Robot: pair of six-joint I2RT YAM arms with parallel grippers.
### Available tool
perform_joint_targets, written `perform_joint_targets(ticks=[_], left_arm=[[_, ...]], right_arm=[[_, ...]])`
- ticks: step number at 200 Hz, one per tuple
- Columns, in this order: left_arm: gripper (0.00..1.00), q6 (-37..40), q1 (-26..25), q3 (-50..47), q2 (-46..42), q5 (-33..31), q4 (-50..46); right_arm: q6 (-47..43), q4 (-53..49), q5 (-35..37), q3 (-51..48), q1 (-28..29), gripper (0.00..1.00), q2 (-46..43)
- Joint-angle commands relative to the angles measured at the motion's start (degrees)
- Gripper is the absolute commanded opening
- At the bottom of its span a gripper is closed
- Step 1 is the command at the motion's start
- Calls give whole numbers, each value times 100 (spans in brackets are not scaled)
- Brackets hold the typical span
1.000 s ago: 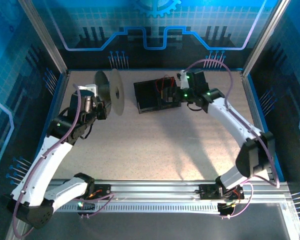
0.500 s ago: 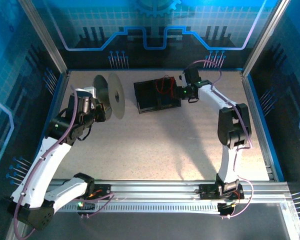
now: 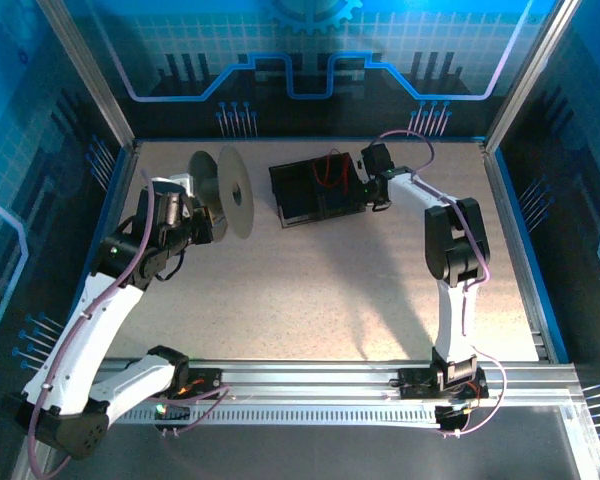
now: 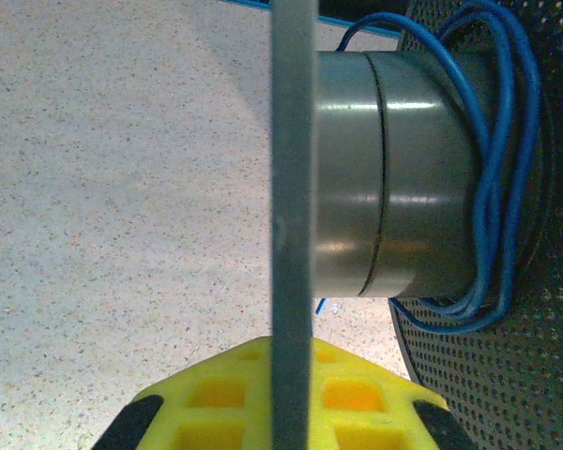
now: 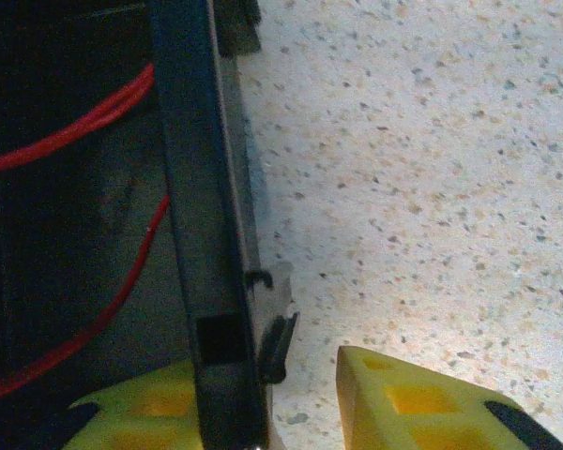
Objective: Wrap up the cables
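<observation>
My left gripper (image 4: 293, 354) is shut on the thin edge of a grey spool flange (image 4: 293, 169). The blue cable (image 4: 495, 187) is looped several times round the spool's grey hub (image 4: 394, 178), next to a perforated flange (image 4: 507, 375). From above, the spool (image 3: 228, 190) stands upright at the back left with the left gripper (image 3: 210, 215) beside it. The red cable (image 5: 84, 122) lies inside a black box (image 3: 315, 190). My right gripper (image 5: 263, 375) straddles the box's right wall (image 5: 206, 234), partly open; its right finger (image 5: 422, 403) stays clear of the wall.
The box has a small black clip (image 5: 280, 342) on its outer wall. Speckled tabletop (image 3: 320, 290) stretches between the arms. Blue enclosure walls (image 3: 40, 150) ring the table, and an aluminium rail (image 3: 320, 385) runs along the near edge.
The right arm folded upright and its gripper came down over the box's right wall, jaws narrowing. The left arm and spool shifted only slightly.
</observation>
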Motion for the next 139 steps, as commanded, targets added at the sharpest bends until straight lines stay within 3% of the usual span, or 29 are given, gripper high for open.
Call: perform_joint_targets(ticks=[1,55,87,102,117,131,139], left_arm=[[0,-165,49,3,-18,171,414],[0,-214,49,-7,33,306,508],[0,-251,49,-9,127,519,559],[0,-278,40,-12,206,667,606],[0,-310,25,-29,305,789,683],[0,-344,-7,-46,414,872,733],[0,-364,-52,-65,483,885,768]], right_arm=[[-5,43,562,-365,-80,33,-350],[488,-211,482,-1443,-330,35,-1100],[603,-109,320,-2447,-510,41,-1994],[563,-126,239,-2769,-566,51,-2545],[569,-286,93,-2917,-651,69,-3012],[568,-462,-29,-2967,-696,99,-3461],[506,-485,-85,-3016,-697,100,-3745]])
